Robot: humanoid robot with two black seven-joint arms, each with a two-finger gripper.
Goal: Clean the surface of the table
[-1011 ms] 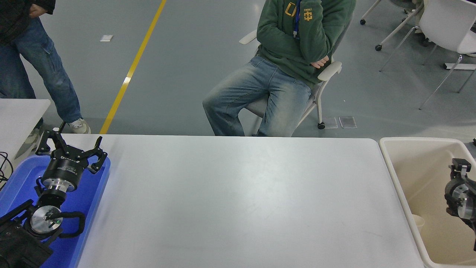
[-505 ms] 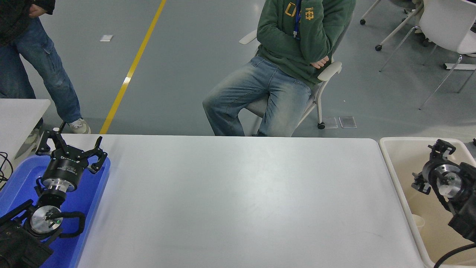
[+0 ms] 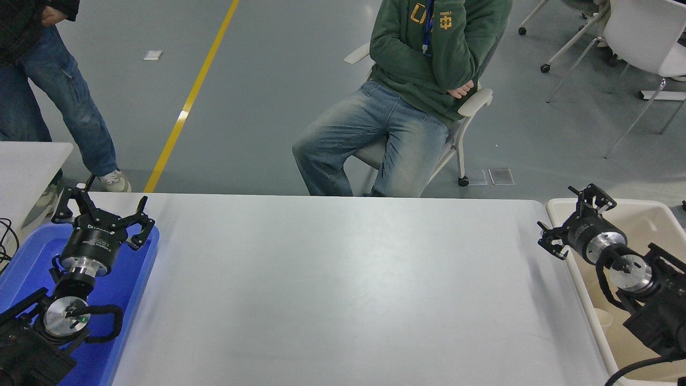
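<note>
The table surface (image 3: 343, 279) is a wide matte white top with rounded corners and nothing lying on it. My right gripper (image 3: 572, 221) is open and empty, raised over the table's right edge and the near rim of the beige bin (image 3: 651, 214). My left gripper (image 3: 99, 210) is open and empty, parked over the blue tray (image 3: 128, 279) at the lower left.
The beige bin at the right holds a pale cup (image 3: 604, 318) near its left wall. A small white table corner (image 3: 27, 161) is at the left. A seated person (image 3: 407, 91) is at the far side, another person (image 3: 48, 80) stands at the top left.
My right arm has swung up and to the left out of the beige bin, so its gripper now sits over the table's right edge. The left arm has not moved.
</note>
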